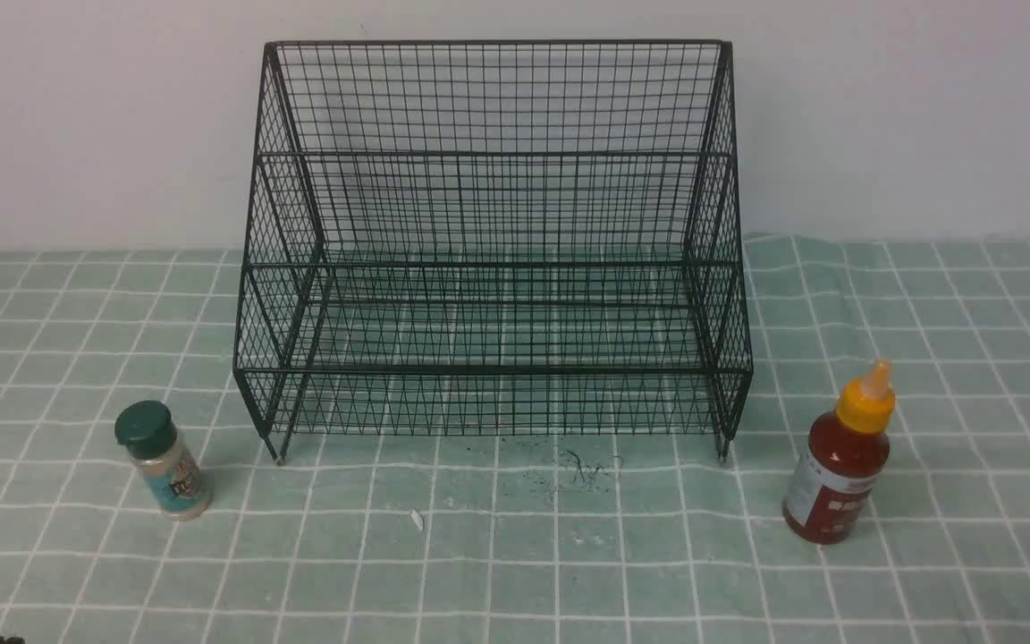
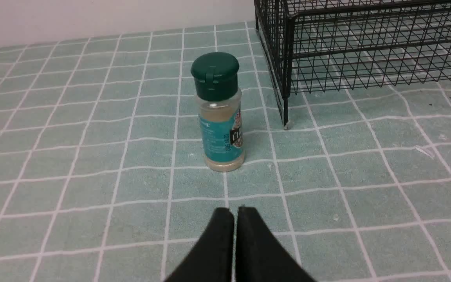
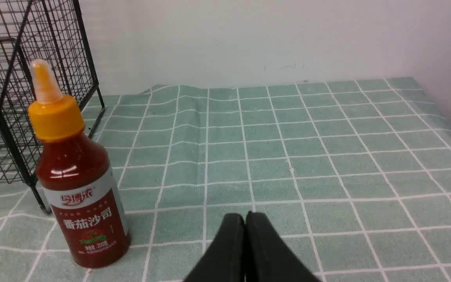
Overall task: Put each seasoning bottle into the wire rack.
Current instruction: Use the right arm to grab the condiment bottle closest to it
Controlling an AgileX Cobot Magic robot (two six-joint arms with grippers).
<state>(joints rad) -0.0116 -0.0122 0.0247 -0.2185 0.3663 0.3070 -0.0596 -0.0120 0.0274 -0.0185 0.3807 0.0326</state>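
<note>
Shaker jar (image 1: 162, 461) stands upright on the green checked tablecloth (image 1: 515, 572), long axis vertical, dark green cap up. It sits on robot's left, just outside the wire rack (image 1: 493, 368), near its front-left leg but not touching. In front view it looks a bit tilted, prob. lens; left wrist view shows it straight. Cap's flip tab faces the left wrist cam, and the teal label wraps the lower body.

Sauce bottle (image 1: 841, 465) is also upright w/ yellow nozzle pointing straight up, long axis vertical. It's on robot's right, near rack's front-right leg, w/ a strip of cloth between. White-red label faces the right wrist cam.

Rack is empty: both bottles are outside it, on the cloth.

Left gripper (image 2: 234, 211): fingers pressed together w/ only a hairline slit between, nothing held. Shaker jar (image 2: 219, 113) is ahead of the tips, approx in line w/ them, bare cloth between, no contact. Rack corner post (image 2: 288, 58) is beyond the jar.

Right gripper (image 3: 245, 217): fingers closed tip to tip, empty. Sauce bottle (image 3: 78, 180) is not in line w/ it; it stands off to the rack side (image 3: 18, 156), apart from the tips. Only cloth and wall lie straight ahead of the fingers.
</note>
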